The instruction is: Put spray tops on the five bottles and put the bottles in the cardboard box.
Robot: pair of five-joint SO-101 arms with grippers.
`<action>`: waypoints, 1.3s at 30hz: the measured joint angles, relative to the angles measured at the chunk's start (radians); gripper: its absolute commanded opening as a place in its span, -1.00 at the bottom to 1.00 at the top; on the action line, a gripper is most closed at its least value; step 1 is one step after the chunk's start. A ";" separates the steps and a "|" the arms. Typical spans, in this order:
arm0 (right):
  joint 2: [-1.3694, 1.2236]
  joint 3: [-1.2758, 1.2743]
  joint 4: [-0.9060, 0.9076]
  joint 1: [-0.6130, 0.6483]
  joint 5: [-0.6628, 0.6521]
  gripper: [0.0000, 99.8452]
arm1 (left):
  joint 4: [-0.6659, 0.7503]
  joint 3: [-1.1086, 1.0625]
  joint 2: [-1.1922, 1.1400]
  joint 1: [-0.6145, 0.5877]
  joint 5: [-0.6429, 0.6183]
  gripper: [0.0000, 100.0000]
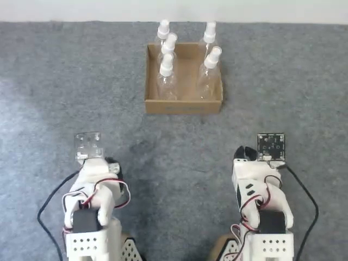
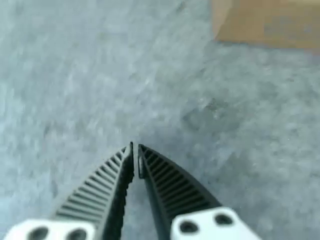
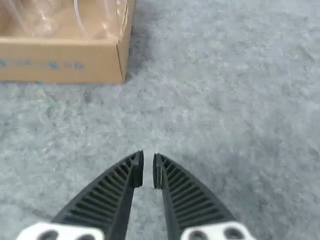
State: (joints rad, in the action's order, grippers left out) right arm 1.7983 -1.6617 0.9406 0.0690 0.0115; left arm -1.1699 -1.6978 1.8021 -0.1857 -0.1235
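Left claw (image 2: 135,149) is clenched tip to tip and holds nothing, low over the grey desk (image 1: 54,81). Right claw (image 3: 148,162) is clenched too, also empty. Well ahead of both, between them, the cardboard box (image 1: 183,107) holds five upright bottles (image 1: 166,79), each wearing a spray top (image 1: 215,54).

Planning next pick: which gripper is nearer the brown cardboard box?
Right, slightly. Right gripper sits off the near right corner of the brown cardboard box; left gripper farther off its near left corner.
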 measured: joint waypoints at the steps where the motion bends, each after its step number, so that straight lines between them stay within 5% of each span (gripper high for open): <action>1: 0.000 0.000 0.025 0.000 0.000 -0.97 | -0.028 0.000 0.000 -0.014 -0.003 -0.97; 9: 0.000 0.000 0.325 0.000 0.000 -0.97 | -0.072 0.000 0.000 -0.023 0.000 -0.97; 39: 0.000 0.000 0.359 0.000 0.000 -0.97 | -0.072 0.000 0.000 -0.023 0.002 -0.97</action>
